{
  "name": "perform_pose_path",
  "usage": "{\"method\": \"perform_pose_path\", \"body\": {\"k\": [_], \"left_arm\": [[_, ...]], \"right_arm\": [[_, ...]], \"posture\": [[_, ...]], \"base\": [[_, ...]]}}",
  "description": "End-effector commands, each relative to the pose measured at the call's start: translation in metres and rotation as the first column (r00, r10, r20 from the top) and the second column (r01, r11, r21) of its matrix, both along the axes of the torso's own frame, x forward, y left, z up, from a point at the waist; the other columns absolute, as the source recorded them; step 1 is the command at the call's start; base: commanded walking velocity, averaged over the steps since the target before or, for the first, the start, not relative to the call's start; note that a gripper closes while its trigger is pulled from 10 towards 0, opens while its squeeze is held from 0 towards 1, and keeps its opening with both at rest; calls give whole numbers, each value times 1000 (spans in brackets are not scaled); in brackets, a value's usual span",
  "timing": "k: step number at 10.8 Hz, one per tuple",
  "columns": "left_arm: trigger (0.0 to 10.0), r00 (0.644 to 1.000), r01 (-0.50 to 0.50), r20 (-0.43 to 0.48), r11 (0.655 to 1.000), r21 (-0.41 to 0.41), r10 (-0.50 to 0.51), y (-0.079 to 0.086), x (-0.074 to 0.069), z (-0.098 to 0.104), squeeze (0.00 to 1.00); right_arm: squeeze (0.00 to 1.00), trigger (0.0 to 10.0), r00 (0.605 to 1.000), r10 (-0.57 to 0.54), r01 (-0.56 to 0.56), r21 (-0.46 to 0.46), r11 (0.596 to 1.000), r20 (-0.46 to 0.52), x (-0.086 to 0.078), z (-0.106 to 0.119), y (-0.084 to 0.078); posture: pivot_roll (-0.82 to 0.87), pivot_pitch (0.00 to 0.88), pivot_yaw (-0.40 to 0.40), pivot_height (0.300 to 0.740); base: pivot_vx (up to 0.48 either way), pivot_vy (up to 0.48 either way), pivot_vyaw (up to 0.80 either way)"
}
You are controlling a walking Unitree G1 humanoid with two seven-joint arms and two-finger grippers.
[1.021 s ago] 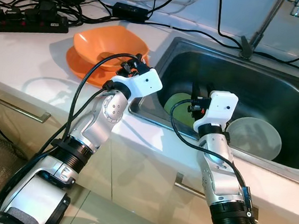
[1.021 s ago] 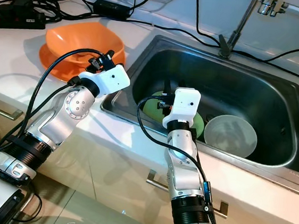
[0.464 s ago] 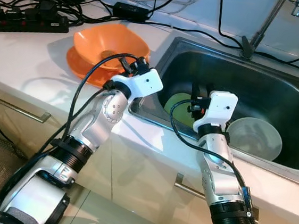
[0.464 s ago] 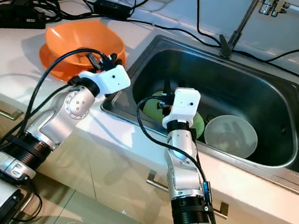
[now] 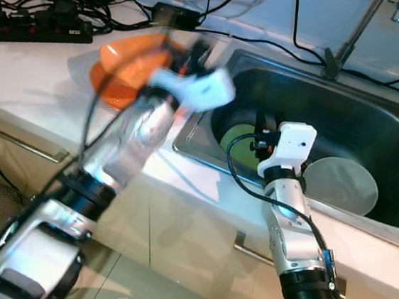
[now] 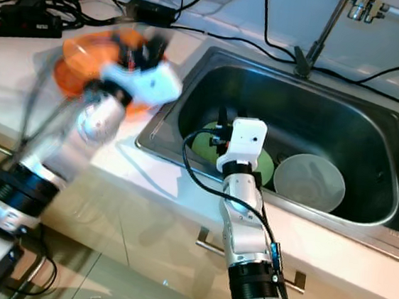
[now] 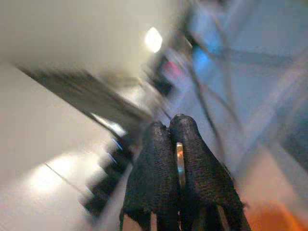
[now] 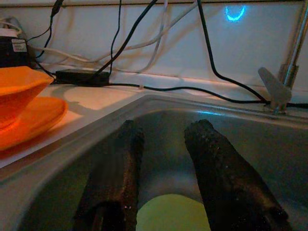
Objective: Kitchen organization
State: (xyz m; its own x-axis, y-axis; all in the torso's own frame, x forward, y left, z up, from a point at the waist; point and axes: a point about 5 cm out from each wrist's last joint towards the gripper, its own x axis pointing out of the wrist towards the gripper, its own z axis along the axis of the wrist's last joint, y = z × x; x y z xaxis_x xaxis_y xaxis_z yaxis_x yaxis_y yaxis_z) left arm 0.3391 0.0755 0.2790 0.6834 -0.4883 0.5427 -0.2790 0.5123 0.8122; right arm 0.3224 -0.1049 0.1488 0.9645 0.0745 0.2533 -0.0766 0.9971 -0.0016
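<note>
- Two dishes sit in the sink: green plate, clear bowl.
- Right claw hangs spread over the green plate, probably lining up a grab.
- Left claw, pinched closed and blurry, is above the orange bowl on the desk beside the sink.

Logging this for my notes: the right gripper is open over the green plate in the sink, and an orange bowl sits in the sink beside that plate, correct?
One thing is off. The bowl in the sink beside the green plate is pale and translucent, not orange; the orange bowl sits on the counter. The right eye view shows this. The right gripper is indeed open over the green plate.
</note>
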Motion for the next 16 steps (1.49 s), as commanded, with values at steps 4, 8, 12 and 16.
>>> {"method": "perform_pose_path", "body": {"k": [4, 8, 12, 16], "left_arm": [[10000, 872, 391, -123, 825, -409, -474, -32, -24, 16, 0], [10000, 657, 386, -221, 574, -722, -721, -32, -23, 0, 0], [10000, 518, 239, -280, 451, -860, -809, -10, -15, -28, 0], [10000, 358, 213, -298, 388, -897, -885, -10, -25, -41, 0]], "right_arm": [[0, 10000, 1000, -5, 5, -36, 999, 7, 0, -1, -1], [1000, 10000, 998, 32, -22, -168, 986, 57, -3, 2, 3], [1000, 10000, 985, 112, -61, -340, 939, 130, -4, 9, 8], [0, 10000, 984, 125, -70, -361, 930, 130, -5, 6, 16]], "posture": [[54, 64, -58, 740], [52, 62, -57, 740], [51, 51, -54, 740], [55, 39, -40, 740]], "base": [[0, 0, 0], [0, 0, 0], [0, 0, 0], [0, 0, 0]]}}
